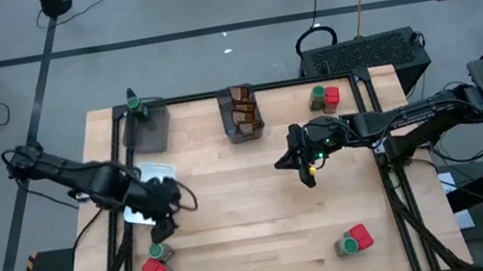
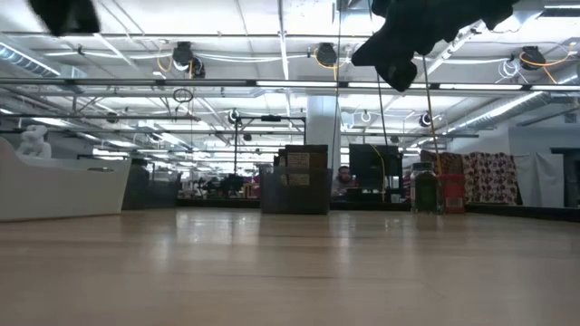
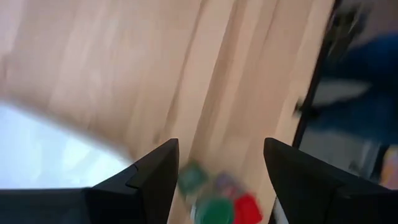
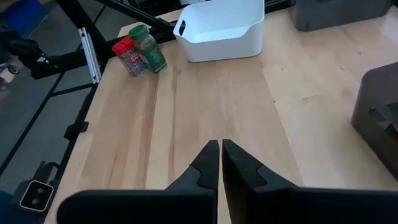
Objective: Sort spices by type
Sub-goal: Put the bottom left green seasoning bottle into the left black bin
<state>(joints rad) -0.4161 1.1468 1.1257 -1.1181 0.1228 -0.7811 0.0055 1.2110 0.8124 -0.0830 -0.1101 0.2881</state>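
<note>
Two spices, a green-lidded jar (image 1: 156,252) and a red container (image 1: 153,270), stand touching near the table's (image 1: 258,240) front left corner. Just above them hangs the left gripper (image 1: 161,231), jaws apart. Mid-table, the right gripper (image 1: 308,176) is closed, empty.

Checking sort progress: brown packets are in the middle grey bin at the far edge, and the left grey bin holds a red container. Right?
Not quite. The brown packets do sit in the middle grey bin, but the left grey bin holds a green-lidded jar, not a red container. The high view shows it.
</note>
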